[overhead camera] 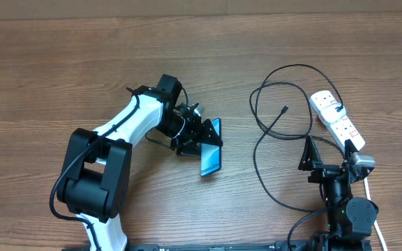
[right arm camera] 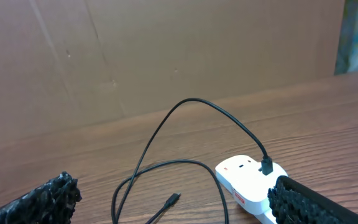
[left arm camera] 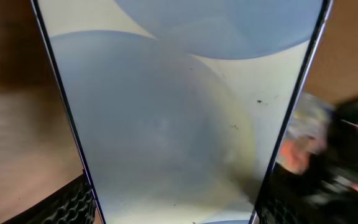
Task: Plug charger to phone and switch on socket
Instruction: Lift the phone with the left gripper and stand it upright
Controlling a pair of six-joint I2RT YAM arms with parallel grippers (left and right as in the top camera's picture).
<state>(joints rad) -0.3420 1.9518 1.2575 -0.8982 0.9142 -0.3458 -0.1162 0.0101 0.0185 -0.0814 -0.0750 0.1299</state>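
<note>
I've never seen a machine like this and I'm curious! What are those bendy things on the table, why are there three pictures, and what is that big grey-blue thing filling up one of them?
Those bendy things are two robot arms. Each ends in a gripper, a hand with two fingers. One picture looks down from above the wooden table. The other two come from small cameras on the robot's wrists.

The left gripper is around the phone, gripping it by its sides. Its camera sits so close that the phone's screen fills the picture. That is your grey-blue thing.

The right gripper is open and holds nothing. Its camera sees the black charger cable and the white socket, a strip for plugs. One end of the cable is plugged into the strip. Its small free tip lies on the table, not yet in the phone.
</note>
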